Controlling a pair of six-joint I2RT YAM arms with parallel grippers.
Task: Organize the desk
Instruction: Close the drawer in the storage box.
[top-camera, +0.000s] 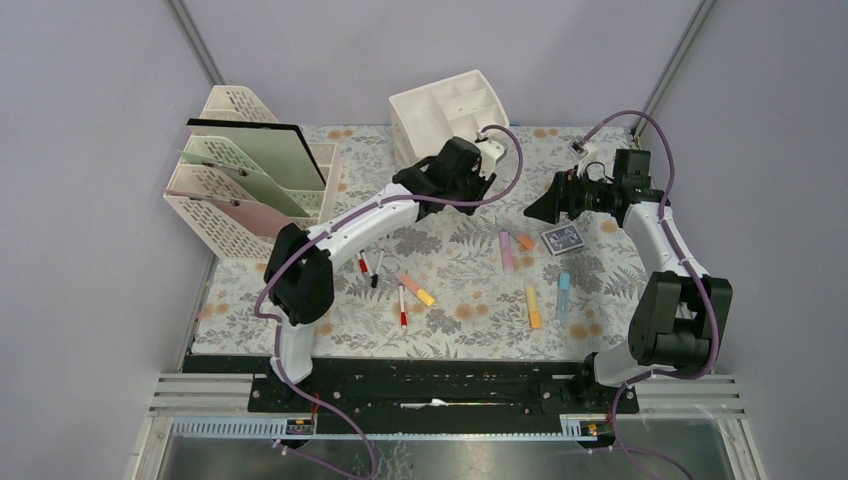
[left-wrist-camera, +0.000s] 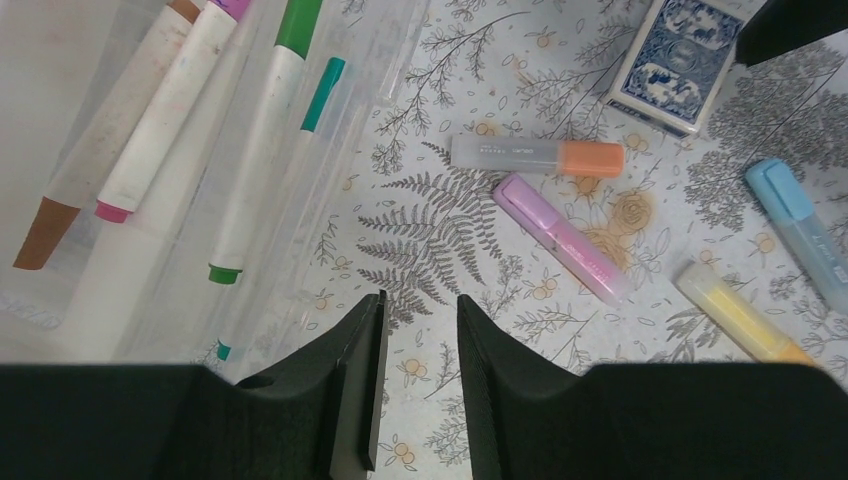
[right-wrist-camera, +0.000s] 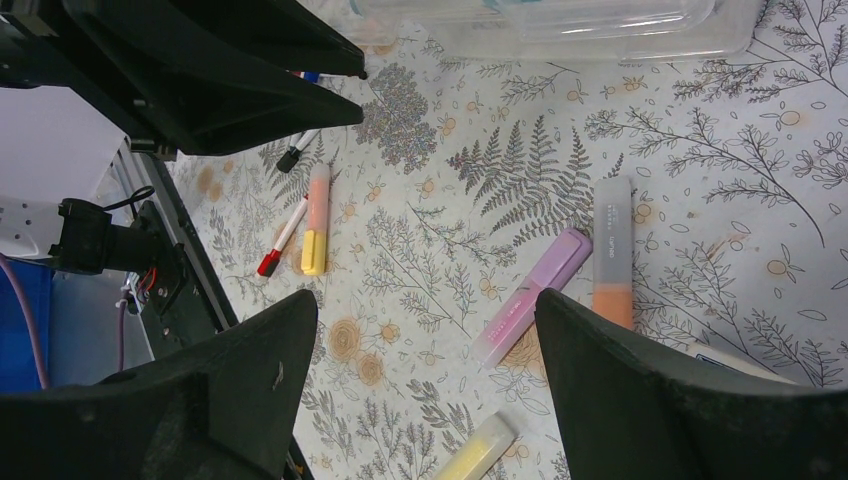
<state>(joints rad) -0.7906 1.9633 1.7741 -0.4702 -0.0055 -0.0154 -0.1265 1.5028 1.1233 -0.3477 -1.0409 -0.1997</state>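
The left gripper (left-wrist-camera: 421, 300) hangs with fingers narrowly parted, pinching nothing. The clear tray (left-wrist-camera: 150, 285) of markers (left-wrist-camera: 265, 140) sits just ahead on its left, likely where loose pens belong. The right gripper (right-wrist-camera: 428, 300), spread wide and empty, hovers over the desk (right-wrist-camera: 440, 215), with the purple highlighter (right-wrist-camera: 530, 300) directly beneath.

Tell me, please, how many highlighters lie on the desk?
5: pink highlighter, orange highlighter centre-right; yellow highlighter, blue highlighter nearer; orange-yellow highlighter centre-left. Arms may hide others.
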